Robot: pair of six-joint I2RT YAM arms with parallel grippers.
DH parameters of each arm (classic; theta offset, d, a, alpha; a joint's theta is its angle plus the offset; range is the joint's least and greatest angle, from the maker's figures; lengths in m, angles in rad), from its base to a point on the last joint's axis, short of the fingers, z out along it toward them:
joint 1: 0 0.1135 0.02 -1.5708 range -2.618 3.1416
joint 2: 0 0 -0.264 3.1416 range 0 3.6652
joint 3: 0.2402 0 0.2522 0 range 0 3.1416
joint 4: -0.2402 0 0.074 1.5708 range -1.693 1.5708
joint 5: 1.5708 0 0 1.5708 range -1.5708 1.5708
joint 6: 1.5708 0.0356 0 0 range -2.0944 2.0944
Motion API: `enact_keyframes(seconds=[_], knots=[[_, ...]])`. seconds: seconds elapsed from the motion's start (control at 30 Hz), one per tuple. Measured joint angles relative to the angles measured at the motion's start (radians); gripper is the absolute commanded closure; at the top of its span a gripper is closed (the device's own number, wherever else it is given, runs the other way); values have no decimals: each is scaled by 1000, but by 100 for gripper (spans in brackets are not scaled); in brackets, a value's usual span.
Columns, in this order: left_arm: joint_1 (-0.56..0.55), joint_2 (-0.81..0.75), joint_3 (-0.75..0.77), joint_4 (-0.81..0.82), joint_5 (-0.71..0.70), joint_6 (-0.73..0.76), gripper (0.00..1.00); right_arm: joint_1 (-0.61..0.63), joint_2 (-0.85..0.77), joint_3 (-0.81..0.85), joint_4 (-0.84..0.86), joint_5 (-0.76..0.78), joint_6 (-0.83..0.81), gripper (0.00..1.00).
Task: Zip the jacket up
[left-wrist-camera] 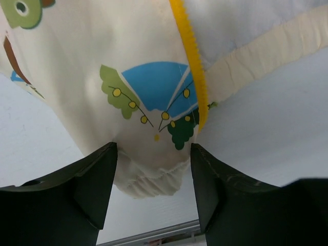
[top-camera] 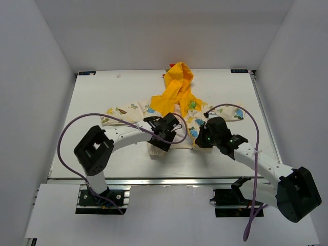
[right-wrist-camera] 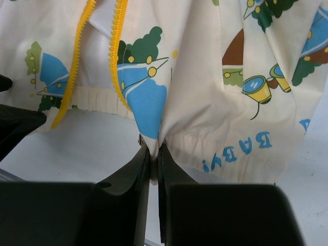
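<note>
The jacket (top-camera: 177,102) lies front-up in the middle of the table, its yellow-orange hood (top-camera: 178,77) pointing to the far side. Its front is open, and two yellow zipper strips (right-wrist-camera: 117,56) run apart. My left gripper (top-camera: 163,132) is over the left bottom hem. In the left wrist view it (left-wrist-camera: 154,151) is open, with the gathered cream hem corner (left-wrist-camera: 151,182) between the spread fingers and one zipper strip (left-wrist-camera: 197,87) just ahead. My right gripper (top-camera: 201,137) is shut on the right panel's hem (right-wrist-camera: 154,143), beside the blue "BABY" print (right-wrist-camera: 238,151).
The white table (top-camera: 102,87) is walled in white on three sides. Its metal front rail (top-camera: 154,180) runs just in front of the hem. Purple cables (top-camera: 72,128) loop over both arms. The jacket's sleeves (top-camera: 120,111) spread out to the left and right.
</note>
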State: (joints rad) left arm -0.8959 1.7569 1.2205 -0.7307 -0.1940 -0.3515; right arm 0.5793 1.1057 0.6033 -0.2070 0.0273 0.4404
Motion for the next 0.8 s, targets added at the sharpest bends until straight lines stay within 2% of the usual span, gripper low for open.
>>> enact_keyframes(seconds=[0.5, 0.8], knots=[[-46, -31, -51, 4, 15, 11, 33, -25, -1, -30, 1, -13, 0, 100], [-66, 6, -28, -15, -6, -24, 40, -29, -11, -46, 0, -12, 1, 100]])
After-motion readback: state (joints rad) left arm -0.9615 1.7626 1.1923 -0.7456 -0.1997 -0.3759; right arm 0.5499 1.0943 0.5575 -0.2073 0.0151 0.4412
